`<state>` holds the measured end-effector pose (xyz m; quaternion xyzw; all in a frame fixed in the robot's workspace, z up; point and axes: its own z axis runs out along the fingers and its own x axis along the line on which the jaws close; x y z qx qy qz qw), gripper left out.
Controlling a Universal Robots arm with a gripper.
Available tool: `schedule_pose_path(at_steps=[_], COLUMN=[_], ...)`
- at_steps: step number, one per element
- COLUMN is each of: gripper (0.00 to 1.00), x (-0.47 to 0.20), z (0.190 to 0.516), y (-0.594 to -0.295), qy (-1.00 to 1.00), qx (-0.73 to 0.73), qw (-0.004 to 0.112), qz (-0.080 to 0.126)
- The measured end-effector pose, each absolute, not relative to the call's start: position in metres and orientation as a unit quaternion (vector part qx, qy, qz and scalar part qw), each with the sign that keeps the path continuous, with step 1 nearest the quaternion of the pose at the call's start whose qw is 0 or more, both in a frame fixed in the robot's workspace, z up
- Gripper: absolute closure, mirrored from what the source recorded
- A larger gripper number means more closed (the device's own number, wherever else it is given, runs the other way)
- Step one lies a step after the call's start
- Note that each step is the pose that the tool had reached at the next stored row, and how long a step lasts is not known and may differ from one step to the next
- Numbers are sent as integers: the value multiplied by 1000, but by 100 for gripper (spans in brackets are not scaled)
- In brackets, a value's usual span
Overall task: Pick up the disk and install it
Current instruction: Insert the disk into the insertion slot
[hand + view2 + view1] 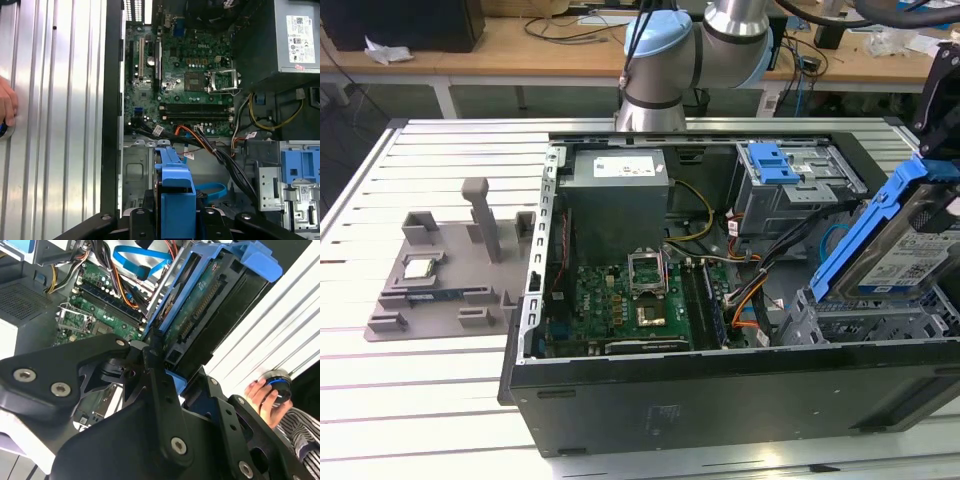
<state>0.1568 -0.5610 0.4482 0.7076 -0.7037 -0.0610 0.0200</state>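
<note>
The disk [908, 250] hangs tilted on edge over the empty drive cage [865, 322] at the exterior view's right end of the open computer case [720, 395]. Its blue carrier frame faces up and its labelled silver face is turned toward the camera. In the second wrist view we see its circuit-board underside [207, 307]. The gripper [172, 371] is clamped on the disk's upper end, black fingers pressed to either side of the carrier.

Step in hand, as we judge it: pickup is done, install is not. The disk is above the cage and not yet seated. We reckon seating it calls for squaring the carrier with the cage rails and losing that tilt.

Around it:
- A bundle of orange and black cables [752, 300] runs between the motherboard [625, 310] and the cage, and a blue flat cable [216, 192] loops just beside the bay. Both look likely to snag.
- A second bay with a blue latch [775, 160] sits further back, near the power supply [615, 190].
- A grey fixture tray [430, 285] lies well apart on the slatted table [420, 410], at the exterior view's left.
- A person's hand [260, 390] rests on the table outside the case, on a round blue-ringed object [278, 384].
</note>
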Motion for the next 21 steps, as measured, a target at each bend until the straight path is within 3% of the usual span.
schedule_pose_path(at_steps=[4,11,19,20,21], gripper=[63,63,62,56,56], x=[157,157,157,157,157], z=[421,403,399,399,399], y=[-561,-561,-561,-561,-561], qy=[-700,-699,-699,-699,-699], qx=[712,712,712,712,712], qw=[20,20,20,20,20], qz=[-61,-61,-61,-61,-61])
